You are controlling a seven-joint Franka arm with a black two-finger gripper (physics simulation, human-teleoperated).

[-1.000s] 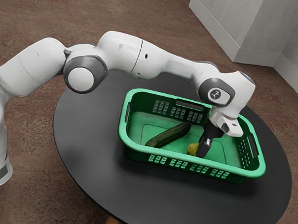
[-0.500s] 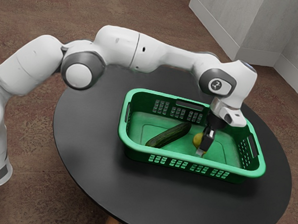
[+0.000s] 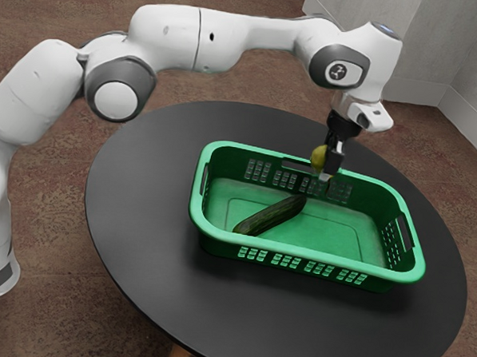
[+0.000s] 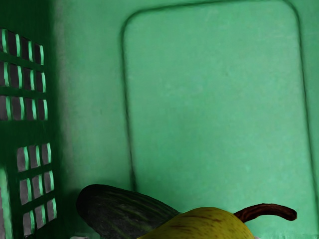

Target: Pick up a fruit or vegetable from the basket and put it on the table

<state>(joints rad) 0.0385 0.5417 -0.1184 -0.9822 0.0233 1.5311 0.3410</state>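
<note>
Clock dirs are for the ext. view, 12 at its far side. At 9 o'clock, the white arm (image 3: 35,96) comes in, bent over the round black table (image 3: 141,205); table count: 1. On it, a bit toward 2 o'clock of the tabletop's middle, sits 1 green plastic basket (image 3: 197,200), upright & open-topped, w/ slotted walls & a rounded rectangle marked on its floor (image 4: 214,99). In the basket: 1 cucumber (image 3: 270,215), dk green w/ lighter lengthwise streaks, lying flat on the 9 o'clock side of the floor, one end pointing approx. 8 o'clock, the other approx. 2.

Next along, 1 pear (image 3: 318,157), up off the basket floor, seen against the basket's far rim, approx. 12 o'clock. Pear's yellow w/ a greenish tinge, fine brownish streaks on the skin, rounded body, & 1 curved reddish-brown stem (image 4: 269,210). It's in the grip of the black gripper (image 3: 328,172), fingers closed in on it, pointing down approx. 6 o'clock; the near finger partly hides the pear. Fruit/veg count: 2 total, i.e. 1 in the gripper, 1 in the basket. Beyond the table, approx. 1 o'clock, a pale grey wall (image 3: 425,44) stands on the brown patterned floor
</note>
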